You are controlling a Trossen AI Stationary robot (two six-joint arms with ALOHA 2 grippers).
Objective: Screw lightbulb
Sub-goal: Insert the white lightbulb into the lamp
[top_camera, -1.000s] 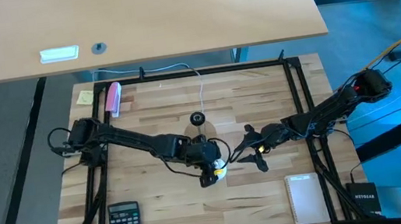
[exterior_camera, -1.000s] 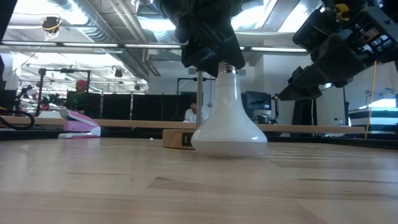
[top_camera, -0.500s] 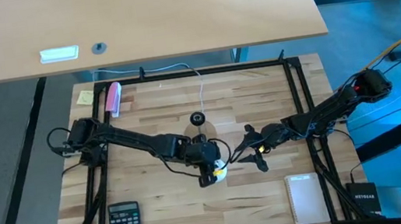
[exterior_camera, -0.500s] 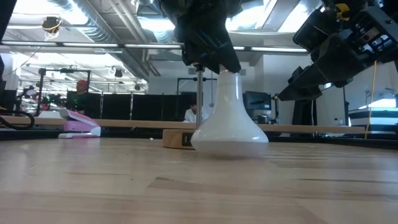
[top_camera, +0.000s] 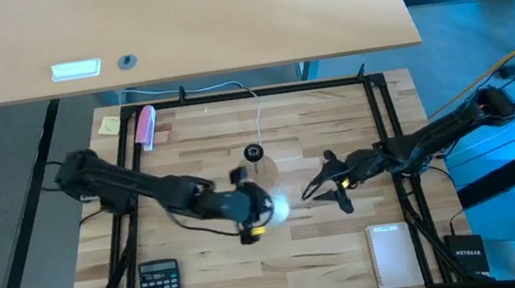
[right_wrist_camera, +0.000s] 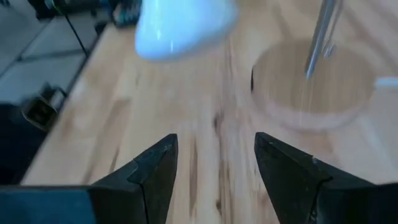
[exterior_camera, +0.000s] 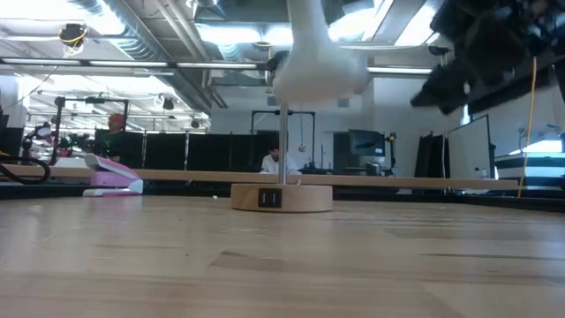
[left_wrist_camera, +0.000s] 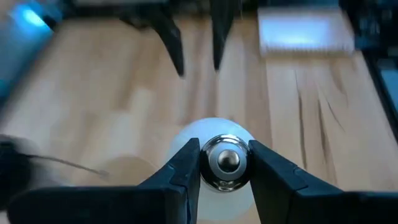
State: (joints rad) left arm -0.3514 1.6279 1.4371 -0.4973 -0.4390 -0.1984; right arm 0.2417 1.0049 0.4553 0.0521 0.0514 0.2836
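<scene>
The white lightbulb (top_camera: 276, 210) is in the air near the table's middle, held by my left gripper (top_camera: 253, 215), which is shut on its silvery screw base (left_wrist_camera: 225, 162). In the low view the bulb (exterior_camera: 313, 57) hangs high, globe end down. The round wooden disc (exterior_camera: 281, 196) rests flat on the table just beyond it, with a metal rod (exterior_camera: 281, 132) rising to a black socket (top_camera: 254, 152). My right gripper (top_camera: 327, 185) is open and empty to the right of the bulb, pointing toward it; its view shows the bulb (right_wrist_camera: 183, 22) and the disc (right_wrist_camera: 311, 87). My left gripper pinches the bulb's metal screw base (left_wrist_camera: 211, 163) between its two fingers, one on each side of the thread. The end contact of the base faces the wrist camera and the white globe lies beyond the fingers. The bulb is lifted clear of the table.
A calculator (top_camera: 159, 284) lies at the near left, a white notepad (top_camera: 393, 254) at the near right, a pink object (top_camera: 145, 127) and a yellow note (top_camera: 110, 125) at the far left. The lamp's white cord (top_camera: 258, 114) runs to the far edge.
My left gripper has risen with the bulb. The bulb, which stood with its globe on the table, is now lifted clear. My right gripper has drawn back a little toward the table's right edge, still open.
</scene>
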